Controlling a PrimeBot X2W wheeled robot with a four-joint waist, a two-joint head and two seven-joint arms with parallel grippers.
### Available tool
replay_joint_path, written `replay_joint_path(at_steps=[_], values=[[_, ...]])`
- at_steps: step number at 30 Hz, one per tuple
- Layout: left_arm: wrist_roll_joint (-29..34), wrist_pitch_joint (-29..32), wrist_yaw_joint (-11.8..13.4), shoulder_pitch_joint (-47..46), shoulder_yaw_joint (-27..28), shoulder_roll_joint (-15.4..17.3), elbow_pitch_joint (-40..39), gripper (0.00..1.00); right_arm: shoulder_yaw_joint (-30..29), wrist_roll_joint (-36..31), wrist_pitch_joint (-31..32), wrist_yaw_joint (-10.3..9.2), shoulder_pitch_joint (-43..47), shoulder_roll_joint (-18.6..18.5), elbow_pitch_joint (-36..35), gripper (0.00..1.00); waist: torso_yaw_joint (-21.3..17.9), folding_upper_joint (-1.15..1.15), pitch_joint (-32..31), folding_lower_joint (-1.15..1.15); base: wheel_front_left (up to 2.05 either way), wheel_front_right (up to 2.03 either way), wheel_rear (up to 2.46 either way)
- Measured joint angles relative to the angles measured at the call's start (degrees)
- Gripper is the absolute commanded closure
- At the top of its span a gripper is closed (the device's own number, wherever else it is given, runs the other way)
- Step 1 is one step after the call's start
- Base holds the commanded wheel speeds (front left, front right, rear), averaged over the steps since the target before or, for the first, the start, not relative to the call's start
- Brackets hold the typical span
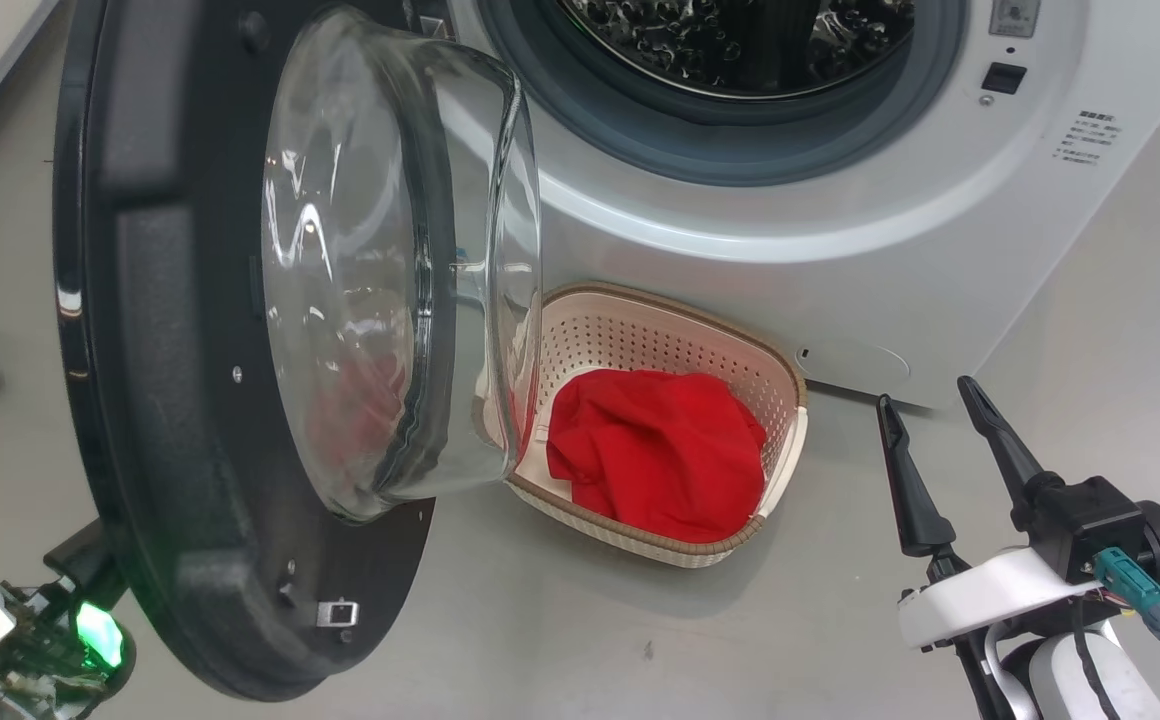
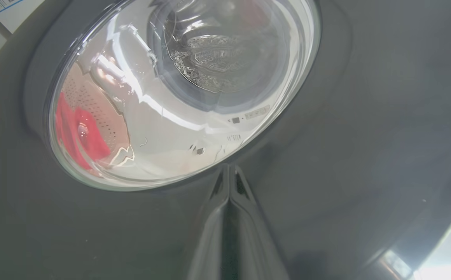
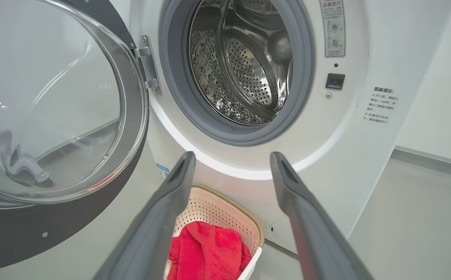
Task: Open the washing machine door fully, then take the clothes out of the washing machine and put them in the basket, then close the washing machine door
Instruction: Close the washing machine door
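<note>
Washing machine door (image 1: 170, 400) standing open, clothes (image 1: 655, 450) (red) lying in basket (image 1: 660, 330), left gripper (image 2: 229, 168) pinching closed by door's black rim, right gripper (image 1: 925, 392) hanging spread, empty.

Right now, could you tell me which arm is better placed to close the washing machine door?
Probably the left: the left gripper, shut, points at the outer face of the door; the right gripper, open, hangs beyond the basket.

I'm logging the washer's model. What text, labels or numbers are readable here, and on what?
Grey sticker on the washing machine front: Chinese print, too small to read.
Printed notice right of it: Chinese lines, blurred.
Blue label low on the front: too small.
No brand or model number legible.
</note>
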Motion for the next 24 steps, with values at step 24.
replay_joint_path(at_steps=[24], values=[[0.09,2.00,-0.09,2.22,-1.67,-0.99,-8.60,1.00,1.10,0.57,-2.02,-0.47,-2.42,2.05,0.64,0.00,-11.26,0.00,1.64,0.00,0.00,0.00,0.00]])
